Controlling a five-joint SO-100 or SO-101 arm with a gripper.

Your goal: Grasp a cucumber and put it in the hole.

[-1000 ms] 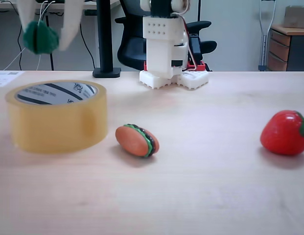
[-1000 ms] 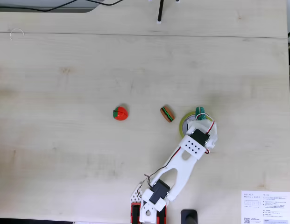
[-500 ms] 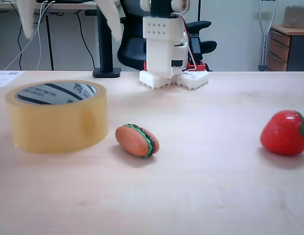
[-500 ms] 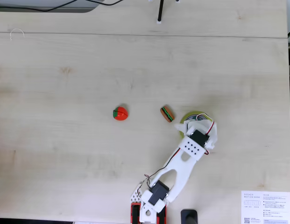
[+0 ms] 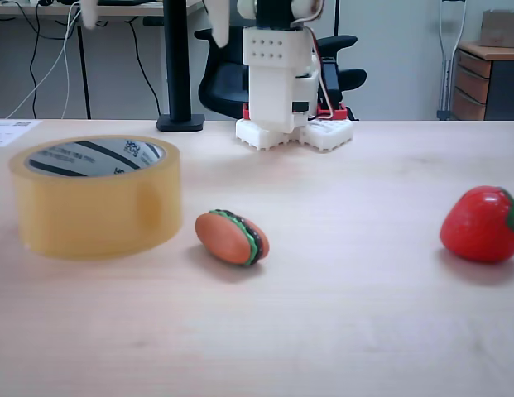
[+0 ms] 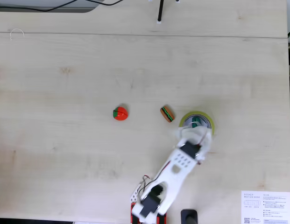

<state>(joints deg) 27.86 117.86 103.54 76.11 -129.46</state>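
An office, this: black swivel chair (image 5: pixel 240 78) behind the pale wood desk (image 5: pixel 364 331), wooden drawer unit (image 5: pixel 487 83), cables hanging.

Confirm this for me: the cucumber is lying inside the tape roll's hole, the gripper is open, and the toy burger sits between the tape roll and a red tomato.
Yes: the red thing is a tomato, as a fixed view shows. The rest holds: the cucumber lies in the hole of the tape roll, the gripper is open, and the toy burger sits between roll and tomato.
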